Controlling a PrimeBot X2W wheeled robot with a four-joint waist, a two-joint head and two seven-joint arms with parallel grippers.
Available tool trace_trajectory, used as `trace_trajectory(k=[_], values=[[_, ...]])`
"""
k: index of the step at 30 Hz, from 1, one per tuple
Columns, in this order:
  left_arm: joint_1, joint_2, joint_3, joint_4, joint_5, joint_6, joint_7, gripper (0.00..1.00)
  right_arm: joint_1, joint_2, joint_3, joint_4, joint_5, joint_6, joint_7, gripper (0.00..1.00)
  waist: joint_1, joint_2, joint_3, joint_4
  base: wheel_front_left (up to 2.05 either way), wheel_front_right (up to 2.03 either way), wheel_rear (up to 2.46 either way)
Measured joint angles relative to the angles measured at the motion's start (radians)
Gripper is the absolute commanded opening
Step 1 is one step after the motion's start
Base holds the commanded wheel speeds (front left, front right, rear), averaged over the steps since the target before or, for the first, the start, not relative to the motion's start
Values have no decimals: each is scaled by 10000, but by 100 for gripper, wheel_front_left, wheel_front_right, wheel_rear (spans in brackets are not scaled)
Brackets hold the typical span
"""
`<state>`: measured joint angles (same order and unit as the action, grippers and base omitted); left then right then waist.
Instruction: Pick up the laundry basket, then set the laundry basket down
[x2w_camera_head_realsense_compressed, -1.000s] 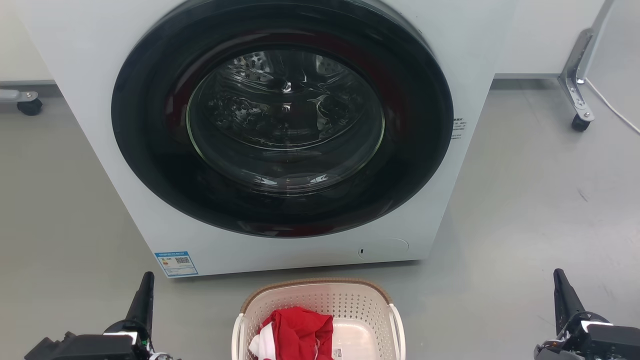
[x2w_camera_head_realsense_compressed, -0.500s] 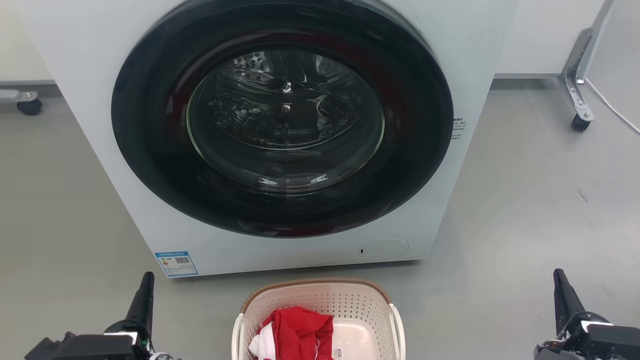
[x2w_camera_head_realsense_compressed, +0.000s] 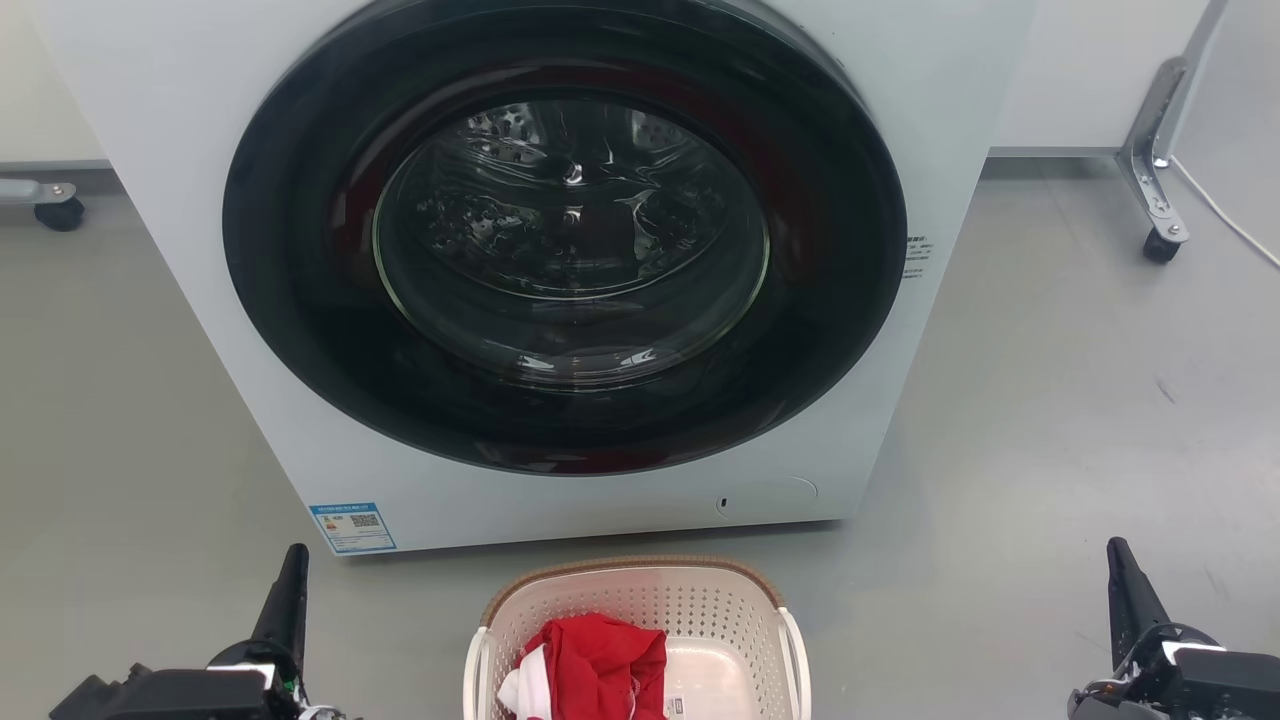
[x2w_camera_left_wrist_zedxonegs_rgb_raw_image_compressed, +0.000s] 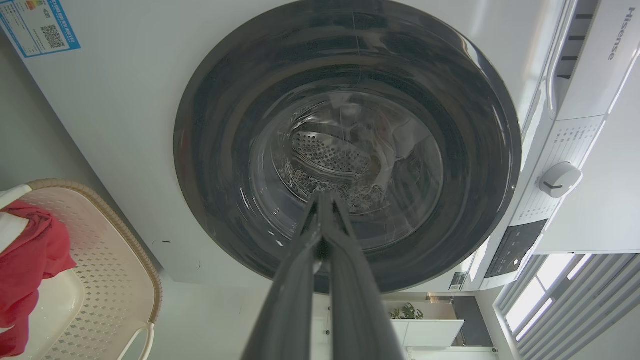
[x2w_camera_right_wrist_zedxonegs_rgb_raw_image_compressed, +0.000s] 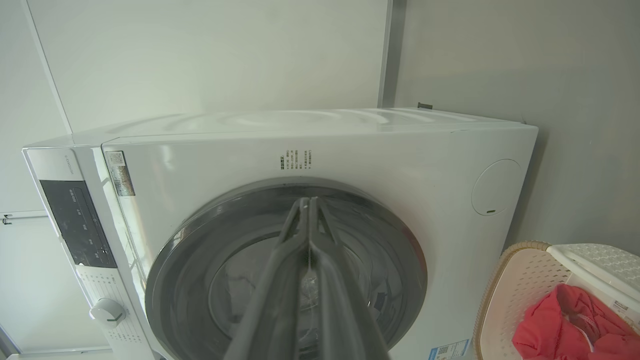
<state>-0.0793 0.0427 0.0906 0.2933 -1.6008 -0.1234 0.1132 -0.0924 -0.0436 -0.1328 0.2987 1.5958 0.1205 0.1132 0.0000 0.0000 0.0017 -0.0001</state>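
Your laundry basket (x2w_camera_head_realsense_compressed: 630, 566) sits on the floor (x2w_camera_head_realsense_compressed: 1050, 400) just in front of the washing machine (x2w_camera_head_realsense_compressed: 170, 120), red cloth (x2w_camera_head_realsense_compressed: 600, 655) inside. Your left gripper (x2w_camera_left_wrist_zedxonegs_rgb_raw_image_compressed: 322, 197) and right gripper (x2w_camera_right_wrist_zedxonegs_rgb_raw_image_compressed: 306, 200) face the machine, fingers pressed together, empty.

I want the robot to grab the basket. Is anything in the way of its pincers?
Nothing visible is. The basket sits on the floor between the left pincer and the right pincer, with bare floor on both sides. The washer stands behind the basket, not between.
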Motion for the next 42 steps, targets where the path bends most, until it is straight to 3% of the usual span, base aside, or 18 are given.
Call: trace_trajectory(k=[42], values=[[0,0,0,10,0,0,0,0,0,0,0,-4,0,0,0,0,-1,0,1,0,0,0,0]])
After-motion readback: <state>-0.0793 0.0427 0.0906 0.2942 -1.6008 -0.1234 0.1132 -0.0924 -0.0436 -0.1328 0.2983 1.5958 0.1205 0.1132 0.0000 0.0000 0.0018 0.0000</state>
